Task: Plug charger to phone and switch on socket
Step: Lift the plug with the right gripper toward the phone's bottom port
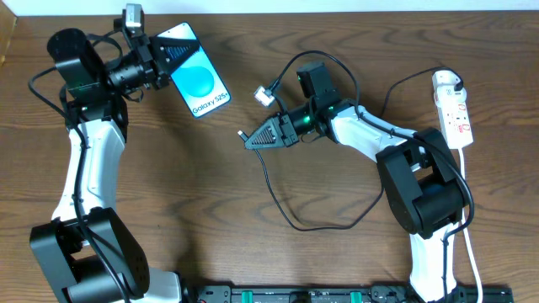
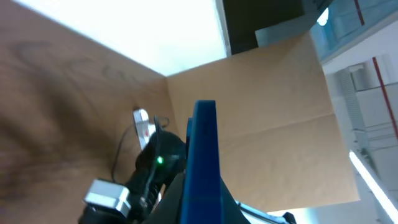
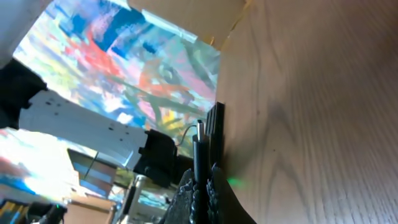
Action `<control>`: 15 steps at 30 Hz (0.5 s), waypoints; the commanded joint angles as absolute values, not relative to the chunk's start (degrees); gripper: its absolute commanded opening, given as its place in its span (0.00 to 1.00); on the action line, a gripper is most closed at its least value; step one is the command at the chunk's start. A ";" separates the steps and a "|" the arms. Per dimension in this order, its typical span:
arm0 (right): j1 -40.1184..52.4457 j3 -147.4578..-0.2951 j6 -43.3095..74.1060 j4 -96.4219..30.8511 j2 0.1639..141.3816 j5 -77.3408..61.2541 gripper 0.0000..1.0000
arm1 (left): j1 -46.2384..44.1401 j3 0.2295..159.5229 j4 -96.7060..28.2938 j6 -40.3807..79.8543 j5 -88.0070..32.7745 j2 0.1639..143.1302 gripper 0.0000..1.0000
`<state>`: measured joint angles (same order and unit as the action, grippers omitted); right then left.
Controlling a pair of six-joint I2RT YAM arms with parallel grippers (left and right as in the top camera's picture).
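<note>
Overhead: the slim rectangular phone with a bright blue screen is held in the air above the brown wooden tabletop, left of centre. It faces screen up, its long axis running diagonally from upper left to lower right. Dark writing at its lower-right end reads "Galaxy S25". The left gripper pinches the phone's upper-left end in its jaws; that arm reaches up the left side and bends rightward. The right gripper points left from a bent arm, jaws pressed onto the tip of the thin black charger cable. The cable loops across the wood, its tip aimed left, well apart from the phone. The narrow white power strip lies along the right edge, a white adapter plug at its far end.

Left wrist: the phone shows edge-on as a blue bar rising from the jaws. The power strip, with red marks, lies beyond it.

Right wrist: the jaws are closed on the cable's thin black tip, which points up the view.
</note>
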<state>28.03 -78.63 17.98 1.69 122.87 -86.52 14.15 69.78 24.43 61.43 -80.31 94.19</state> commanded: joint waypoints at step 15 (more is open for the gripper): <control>29.19 -78.74 64.34 56.88 122.89 -89.47 0.01 | 14.44 70.35 26.92 57.49 -72.07 93.58 0.07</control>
<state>28.69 -78.30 50.65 51.03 122.93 -88.73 14.15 69.78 26.20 60.71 -71.83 94.19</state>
